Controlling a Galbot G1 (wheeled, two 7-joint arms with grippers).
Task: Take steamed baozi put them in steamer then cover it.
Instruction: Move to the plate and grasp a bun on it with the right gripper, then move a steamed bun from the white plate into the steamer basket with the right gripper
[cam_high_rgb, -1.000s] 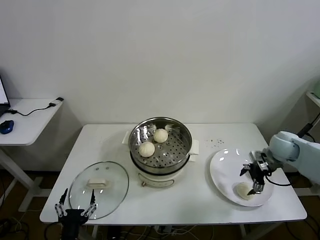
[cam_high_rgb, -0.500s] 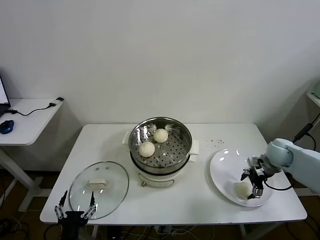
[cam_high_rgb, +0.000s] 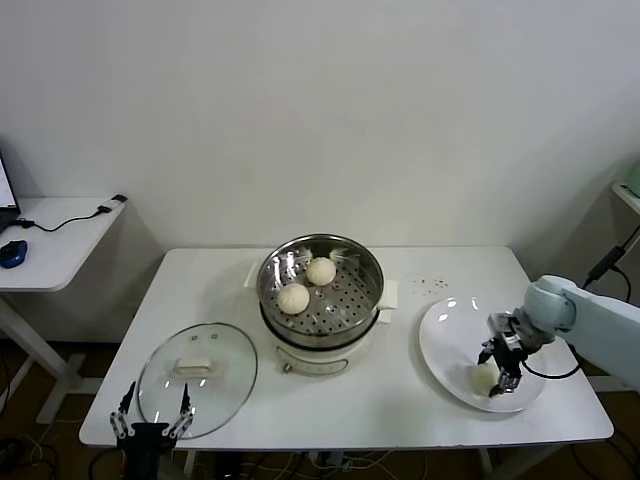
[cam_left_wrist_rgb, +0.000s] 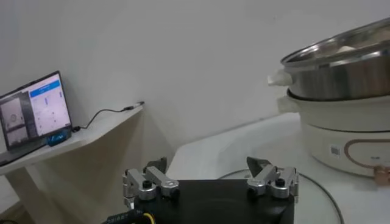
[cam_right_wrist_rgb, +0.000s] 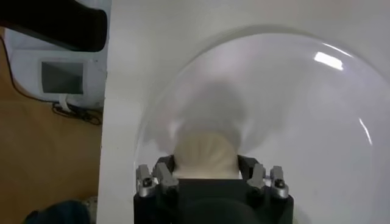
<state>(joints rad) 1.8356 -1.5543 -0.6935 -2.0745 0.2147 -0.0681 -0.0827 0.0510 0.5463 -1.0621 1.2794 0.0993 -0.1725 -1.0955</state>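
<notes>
Two baozi (cam_high_rgb: 293, 298) (cam_high_rgb: 321, 270) lie on the perforated tray of the uncovered steamer (cam_high_rgb: 368, 268) at the table's centre. A third baozi (cam_high_rgb: 484, 376) (cam_right_wrist_rgb: 205, 155) rests on the white plate (cam_high_rgb: 447, 335) (cam_right_wrist_rgb: 304, 122) at the right. My right gripper (cam_high_rgb: 500, 377) (cam_right_wrist_rgb: 207, 169) is down on that plate, shut on this baozi, its jaws pressing both sides. The glass cover (cam_high_rgb: 230, 390) with its white handle lies flat at the table's front left. My left gripper (cam_high_rgb: 150, 418) (cam_left_wrist_rgb: 210, 176) hangs open just off the front edge by the cover, with the steamer (cam_left_wrist_rgb: 341, 73) farther off.
A white side table (cam_high_rgb: 60, 235) with a cable, a blue mouse (cam_high_rgb: 12, 252) and a laptop (cam_left_wrist_rgb: 33, 112) stands to the left. Small dark specks (cam_high_rgb: 430, 285) dot the tabletop behind the plate. The plate sits close to the table's right front corner.
My right gripper has dropped onto the plate and shut on the baozi. The left arm has hardly moved.
</notes>
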